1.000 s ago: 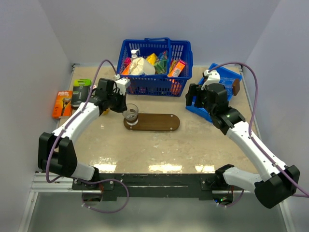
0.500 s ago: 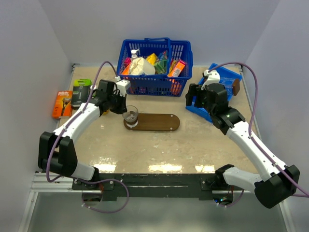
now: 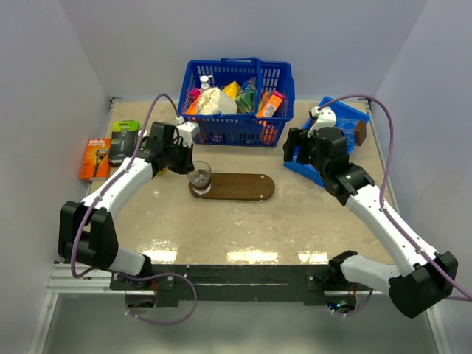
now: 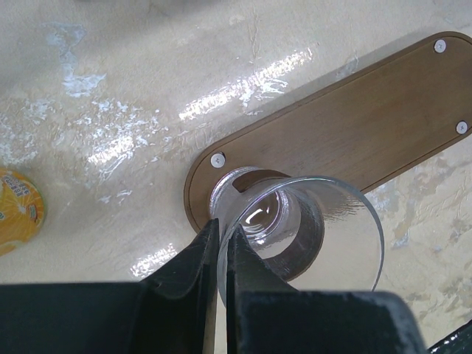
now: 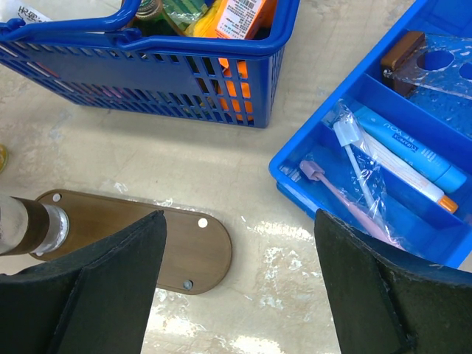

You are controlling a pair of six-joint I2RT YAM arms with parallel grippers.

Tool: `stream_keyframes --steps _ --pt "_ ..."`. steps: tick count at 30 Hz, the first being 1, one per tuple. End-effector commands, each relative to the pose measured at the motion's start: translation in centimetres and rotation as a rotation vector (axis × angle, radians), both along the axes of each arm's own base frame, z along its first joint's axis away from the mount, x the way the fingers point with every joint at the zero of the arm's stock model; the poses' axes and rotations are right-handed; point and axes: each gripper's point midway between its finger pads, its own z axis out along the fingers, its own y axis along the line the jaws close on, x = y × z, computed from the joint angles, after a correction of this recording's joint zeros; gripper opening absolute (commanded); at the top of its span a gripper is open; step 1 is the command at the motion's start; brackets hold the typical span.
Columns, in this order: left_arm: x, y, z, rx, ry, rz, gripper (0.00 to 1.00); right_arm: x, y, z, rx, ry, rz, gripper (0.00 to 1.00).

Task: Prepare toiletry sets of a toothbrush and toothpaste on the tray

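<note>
We judge the task barely begun. One empty glass cup (image 4: pixel 299 228) stands on the left end of the tray (image 4: pixel 354 125), near the centre of the top view, and our left end effector (image 4: pixel 220 243) is clamped on its rim. Two toothbrushes (image 5: pixel 346 158) and two tubes (image 5: pixel 409 151) lie side by side in the blue bin (image 5: pixel 289 171) at the right of the worktop. Our right end effector (image 5: pixel 236 280) hovers near the bin, fingers wide apart and holding nothing. No set is made up yet.

Bright, even light from overhead. Glare streaks the table (image 3: pixel 221 221) at its near edge and beside the tray (image 4: pixel 369 133); highlights glint in the glass (image 4: pixel 295 221). Shadows soft, views sharp.
</note>
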Motion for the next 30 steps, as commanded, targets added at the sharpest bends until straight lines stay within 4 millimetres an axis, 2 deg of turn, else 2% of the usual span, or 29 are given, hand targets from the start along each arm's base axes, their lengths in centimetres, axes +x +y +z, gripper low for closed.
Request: stream_keyframes --steps 1,2,11,22,25,30 --pt "1.3 -0.2 1.5 -0.025 -0.077 0.000 0.11 0.3 -0.3 0.7 -0.008 -0.024 -0.009 0.84" --pt "1.3 -0.2 1.6 -0.025 -0.079 0.001 0.16 0.3 -0.3 0.6 -0.011 -0.023 -0.007 0.84" --pt "1.6 -0.2 2.1 -0.030 -0.097 0.008 0.36 0.2 -0.2 0.6 -0.010 -0.024 -0.005 0.84" --pt "2.0 0.1 3.0 -0.018 -0.125 0.019 0.53 0.2 -0.3 0.7 -0.012 -0.023 -0.005 0.84" --pt "1.9 0.1 3.6 -0.024 -0.141 0.019 0.60 0.1 -0.2 0.8 -0.009 -0.027 -0.002 0.84" --pt "1.9 0.0 4.9 -0.038 -0.180 0.016 0.63 0.1 -0.3 1.0 -0.007 -0.031 -0.003 0.84"
